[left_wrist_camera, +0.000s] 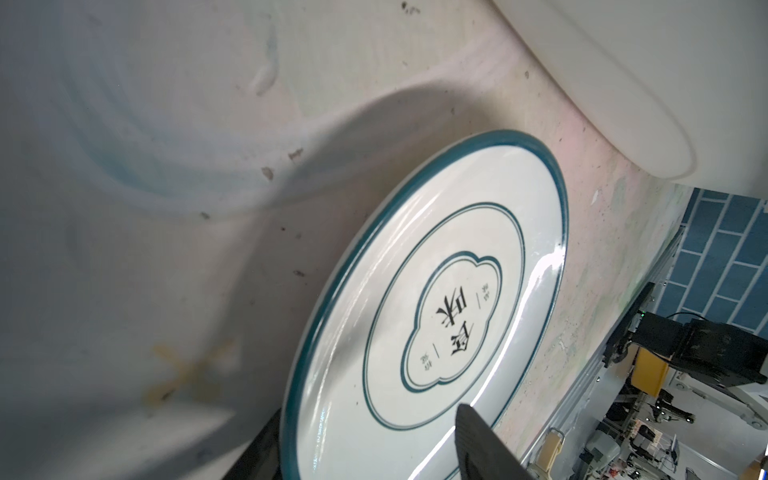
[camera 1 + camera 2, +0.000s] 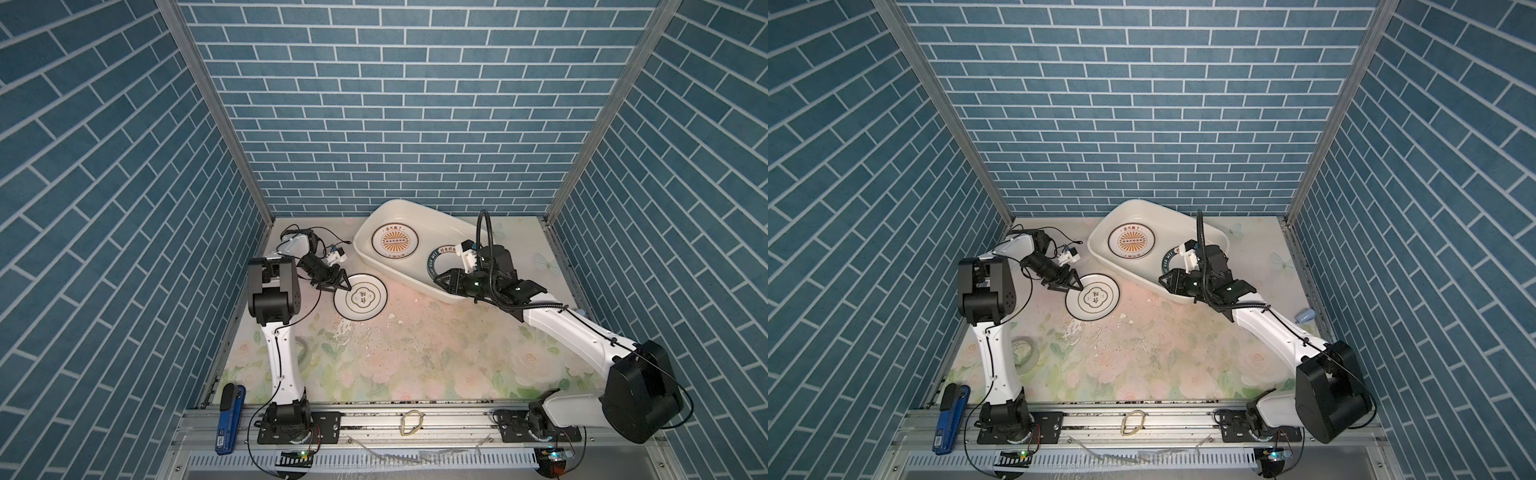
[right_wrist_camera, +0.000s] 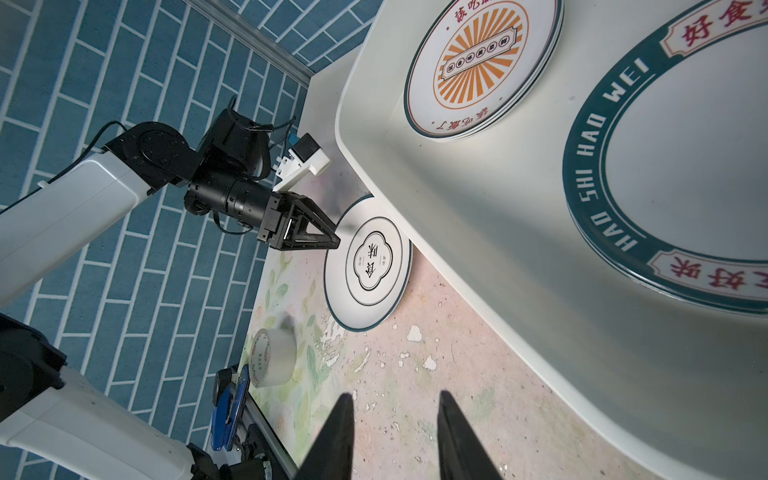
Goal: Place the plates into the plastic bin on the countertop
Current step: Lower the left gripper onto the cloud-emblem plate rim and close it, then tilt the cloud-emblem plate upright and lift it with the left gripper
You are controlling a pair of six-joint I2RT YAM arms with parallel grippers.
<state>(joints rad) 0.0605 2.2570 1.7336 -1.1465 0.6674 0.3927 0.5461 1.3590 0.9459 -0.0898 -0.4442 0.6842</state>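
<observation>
Left end effector (image 1: pixel 365 436) astride rim of quatrefoil plate (image 1: pixel 453 316), one finger above, one beneath; grip unclear.

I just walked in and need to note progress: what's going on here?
The left gripper has its jaws either side of the rim of the quatrefoil plate, the only plate on the countertop. The right gripper hangs open and empty beside the plastic bin, which already holds sunburst plates and green-rimmed plates.

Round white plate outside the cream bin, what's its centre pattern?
The plate: teal quatrefoil around black characters; left wrist view.
</observation>
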